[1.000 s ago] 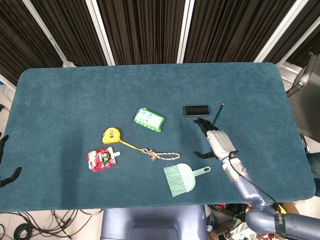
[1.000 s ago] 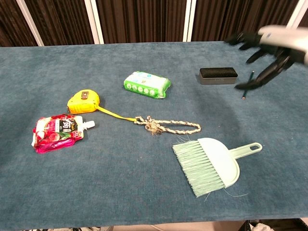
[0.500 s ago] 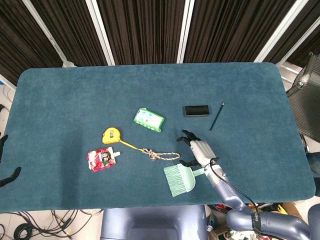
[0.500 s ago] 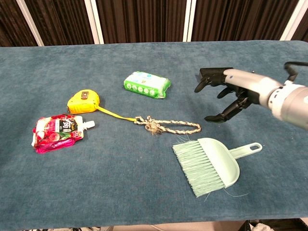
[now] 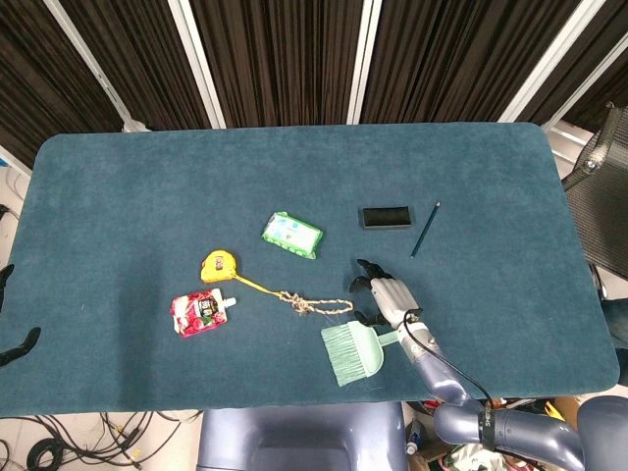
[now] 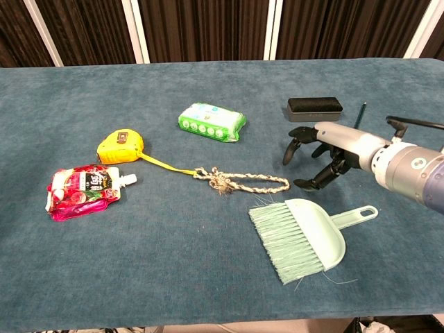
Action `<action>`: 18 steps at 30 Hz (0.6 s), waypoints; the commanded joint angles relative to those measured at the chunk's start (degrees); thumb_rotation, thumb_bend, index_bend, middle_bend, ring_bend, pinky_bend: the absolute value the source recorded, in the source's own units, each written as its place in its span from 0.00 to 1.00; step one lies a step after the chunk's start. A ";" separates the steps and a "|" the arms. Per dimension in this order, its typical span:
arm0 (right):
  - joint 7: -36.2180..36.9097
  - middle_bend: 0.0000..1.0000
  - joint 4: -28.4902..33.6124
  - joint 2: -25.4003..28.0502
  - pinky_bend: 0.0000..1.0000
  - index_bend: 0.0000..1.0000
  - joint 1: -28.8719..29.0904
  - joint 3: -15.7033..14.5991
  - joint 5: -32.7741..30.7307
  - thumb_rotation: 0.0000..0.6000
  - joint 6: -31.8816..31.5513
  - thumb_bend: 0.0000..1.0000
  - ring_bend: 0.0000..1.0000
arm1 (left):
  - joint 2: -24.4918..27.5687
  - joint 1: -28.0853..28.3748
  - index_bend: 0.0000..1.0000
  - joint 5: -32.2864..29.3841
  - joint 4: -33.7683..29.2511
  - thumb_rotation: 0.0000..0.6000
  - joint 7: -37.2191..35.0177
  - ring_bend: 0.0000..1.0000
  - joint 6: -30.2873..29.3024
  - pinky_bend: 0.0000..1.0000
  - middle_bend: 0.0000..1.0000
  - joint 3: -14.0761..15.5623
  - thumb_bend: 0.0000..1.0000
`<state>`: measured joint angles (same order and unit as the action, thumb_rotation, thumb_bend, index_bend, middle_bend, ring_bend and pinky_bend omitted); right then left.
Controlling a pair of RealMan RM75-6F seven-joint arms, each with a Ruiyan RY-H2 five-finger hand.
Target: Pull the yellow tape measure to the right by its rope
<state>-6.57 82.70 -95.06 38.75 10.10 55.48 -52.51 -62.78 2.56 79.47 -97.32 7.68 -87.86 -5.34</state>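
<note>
The yellow tape measure (image 5: 219, 265) (image 6: 120, 146) lies left of centre on the blue table, its yellow strap running right into a braided rope (image 5: 316, 305) (image 6: 243, 182) with a loop at its right end. My right hand (image 5: 385, 297) (image 6: 321, 154) hovers low just right of the rope's loop, fingers spread and pointing down, holding nothing. A small gap separates its fingertips from the rope. My left hand is seen only in the head view, at the far left edge.
A mint hand brush (image 5: 357, 351) (image 6: 305, 236) lies right below the right hand. A red drink pouch (image 6: 80, 190) sits by the tape measure, a green wipes pack (image 6: 211, 121) behind the rope, a black eraser block (image 6: 315, 108) and a pencil (image 5: 424, 229) at the back right.
My right hand has travelled from near the black block and pencil down and left, lowering toward the table beside the rope's loop end. The objects have not moved.
</note>
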 commanded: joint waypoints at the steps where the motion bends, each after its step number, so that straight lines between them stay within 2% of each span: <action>1: 0.73 0.00 -1.05 -0.51 0.15 0.40 -0.19 -0.12 0.63 1.00 0.50 0.26 0.02 | -0.02 0.02 0.04 -0.06 -0.03 1.00 0.08 0.00 0.05 0.00 0.00 -0.02 0.24; 8: 1.49 0.00 -3.25 -1.95 0.15 0.45 -0.11 -0.01 1.69 1.00 1.37 0.26 0.02 | -0.11 0.04 0.04 -0.22 -0.04 1.00 0.35 0.00 -0.07 0.00 0.00 -0.16 0.24; 18: 1.41 0.00 -5.67 -3.91 0.15 0.45 0.54 0.61 1.71 1.00 2.53 0.26 0.02 | -0.05 0.02 0.04 -0.15 0.04 1.00 0.16 0.00 -0.10 0.00 0.00 -0.15 0.24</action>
<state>-5.08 77.15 -98.87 39.23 10.68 57.21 -50.07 -62.83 2.58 79.32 -97.27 7.85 -87.96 -5.49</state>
